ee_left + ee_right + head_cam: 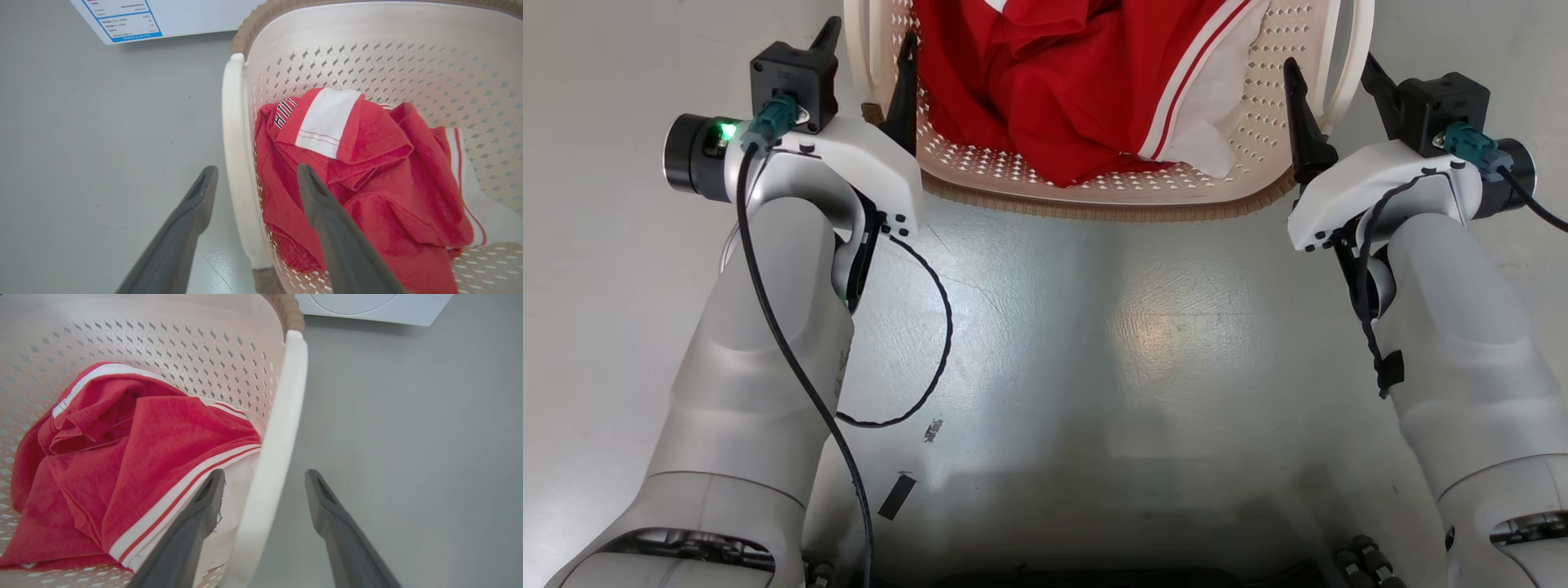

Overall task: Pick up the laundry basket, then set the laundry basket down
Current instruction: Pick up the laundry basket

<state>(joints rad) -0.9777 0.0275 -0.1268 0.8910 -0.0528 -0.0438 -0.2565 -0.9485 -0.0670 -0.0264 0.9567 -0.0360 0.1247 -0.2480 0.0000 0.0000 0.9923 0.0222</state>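
The laundry basket (1094, 204) was straddled at its handles. The left gripper (866, 57) and right gripper (1331, 77) were seen released, nothing grasped.

We see bare floor (1094, 327) free on near side of laundry basket (1013, 167) and outside both flanks. Left handle (235, 143) stands between spread fingers of left gripper (256, 171); right handle (282, 416) between those of right gripper (264, 475). Red garment (367, 183) crowds inner fingers, perhaps touching. White appliance (367, 304) closes far side.
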